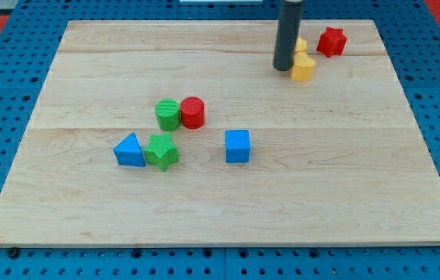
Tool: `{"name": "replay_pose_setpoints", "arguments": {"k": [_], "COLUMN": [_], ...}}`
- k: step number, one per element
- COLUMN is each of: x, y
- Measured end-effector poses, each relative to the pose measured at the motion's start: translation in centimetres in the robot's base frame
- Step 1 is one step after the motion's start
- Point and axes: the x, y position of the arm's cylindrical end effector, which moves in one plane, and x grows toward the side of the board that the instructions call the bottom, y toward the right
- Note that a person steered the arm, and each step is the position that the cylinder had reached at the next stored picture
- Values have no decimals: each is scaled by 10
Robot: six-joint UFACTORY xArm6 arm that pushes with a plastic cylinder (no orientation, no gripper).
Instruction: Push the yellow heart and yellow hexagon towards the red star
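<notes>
Rod: You are looking at a straight dark rod coming down from the far edge of the view, its upper part cut off by the frame.
My tip (pixel 284 68): It is resting on the tabletop (pixel 344 187) at the far right, just left of the two yellow blocks and seemingly touching them, though you cannot tell contact for sure.
End effector: The arm is carrying only the rod, so you are seeing nothing that opens or closes, and no block is being held.
Near yellow block (pixel 304 68): It is sitting just right of my tip; its outline is rounded and hard to read, so you cannot tell whether this is the heart or the hexagon.
Far yellow block (pixel 301 45): It is lying behind the near one and is largely hidden by the rod; only a small part is showing, and its shape cannot be made out.
Red star (pixel 331 41): It is sitting just right of the far yellow block, near the far right corner, with a narrow gap showing between them.
Middle group: A green cylinder (pixel 168 114) and a red cylinder (pixel 193 112) are standing side by side, touching.
Near-left group: A blue triangle (pixel 130 150) is touching a green block (pixel 162 151) of unclear, star-like shape.
Blue cube (pixel 238 145): It is standing alone, right of the green block.
</notes>
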Motion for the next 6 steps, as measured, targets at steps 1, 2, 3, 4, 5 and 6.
{"name": "replay_pose_setpoints", "arguments": {"k": [1, 2, 3, 4, 5, 6], "x": [36, 43, 26, 11, 68, 116], "y": [2, 31, 35, 20, 14, -25]}}
